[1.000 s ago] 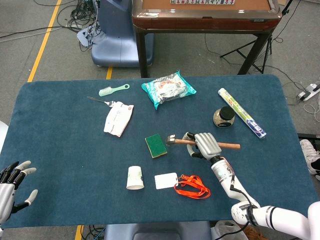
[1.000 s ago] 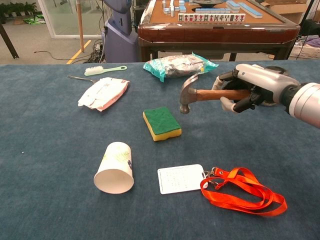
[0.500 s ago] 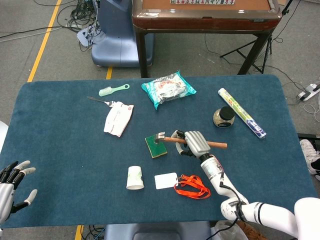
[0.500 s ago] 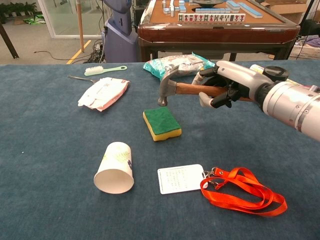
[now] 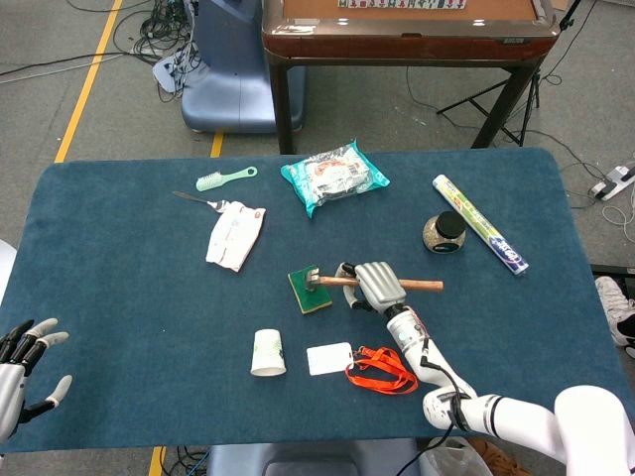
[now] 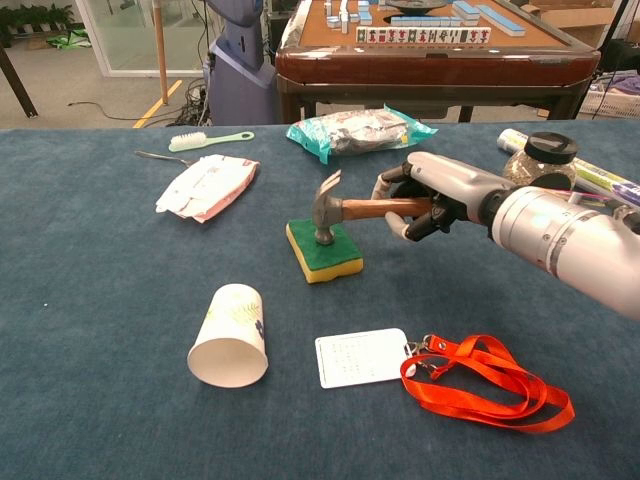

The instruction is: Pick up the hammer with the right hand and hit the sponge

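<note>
The right robot hand (image 6: 430, 203) is wrapped tight around the wooden handle of a steel claw hammer (image 6: 330, 206), held level so the head lands flat on the green-and-yellow sponge (image 6: 322, 250) just left of it; the left robot hand (image 5: 22, 369) hovers empty, fingers apart, off the blue tabletop (image 6: 100, 300)

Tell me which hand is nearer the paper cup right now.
Right. The right hand grips the hammer just past the paper cup; the left hand hovers at the table's far left edge.
</note>
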Tool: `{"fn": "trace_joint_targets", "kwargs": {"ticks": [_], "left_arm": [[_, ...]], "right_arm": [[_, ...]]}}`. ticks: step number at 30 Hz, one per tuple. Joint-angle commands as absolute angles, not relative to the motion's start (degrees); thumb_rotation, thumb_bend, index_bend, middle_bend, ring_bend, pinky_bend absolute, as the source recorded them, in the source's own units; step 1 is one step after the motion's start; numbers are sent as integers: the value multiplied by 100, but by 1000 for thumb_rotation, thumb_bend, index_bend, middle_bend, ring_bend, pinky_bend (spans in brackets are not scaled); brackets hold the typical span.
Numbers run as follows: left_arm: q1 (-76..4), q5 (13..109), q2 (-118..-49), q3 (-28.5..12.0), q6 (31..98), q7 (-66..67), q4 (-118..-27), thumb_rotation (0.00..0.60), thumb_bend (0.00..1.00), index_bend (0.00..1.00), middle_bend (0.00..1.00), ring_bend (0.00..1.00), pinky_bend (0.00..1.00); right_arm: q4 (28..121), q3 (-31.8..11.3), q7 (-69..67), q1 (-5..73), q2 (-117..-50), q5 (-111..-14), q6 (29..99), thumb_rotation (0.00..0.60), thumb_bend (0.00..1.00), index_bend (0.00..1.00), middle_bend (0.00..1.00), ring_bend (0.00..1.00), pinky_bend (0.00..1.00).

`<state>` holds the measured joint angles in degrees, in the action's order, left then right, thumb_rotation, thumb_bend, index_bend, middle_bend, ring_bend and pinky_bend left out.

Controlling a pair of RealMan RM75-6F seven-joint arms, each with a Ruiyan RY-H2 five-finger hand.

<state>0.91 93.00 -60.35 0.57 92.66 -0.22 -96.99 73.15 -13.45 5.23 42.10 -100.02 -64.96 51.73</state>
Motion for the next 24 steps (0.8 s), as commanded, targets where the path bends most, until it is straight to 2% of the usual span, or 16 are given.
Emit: {"fn": "trace_joint_targets", "kwargs": {"ticks": [1, 15, 24], "left_arm": [[90, 9293, -6038, 54, 9263, -11, -9698, 600, 252, 275, 174, 84, 125], [69, 9286, -6064, 60, 9207, 117, -9730, 600, 252, 275, 174, 84, 125], [73, 9289, -6058, 59, 9221, 84, -9726, 600, 252, 275, 174, 84, 126]], "right_arm": [[7434, -1405, 381, 4178, -9947, -6537, 5250, 600, 737, 902, 905, 778, 783], [8501, -1728, -488, 3885, -9175, -7085, 5911, 600, 737, 902, 909, 780, 783], [8164, -1486, -4, 4003, -9372, -6867, 5649, 600, 737, 902, 910, 781, 783]]}}
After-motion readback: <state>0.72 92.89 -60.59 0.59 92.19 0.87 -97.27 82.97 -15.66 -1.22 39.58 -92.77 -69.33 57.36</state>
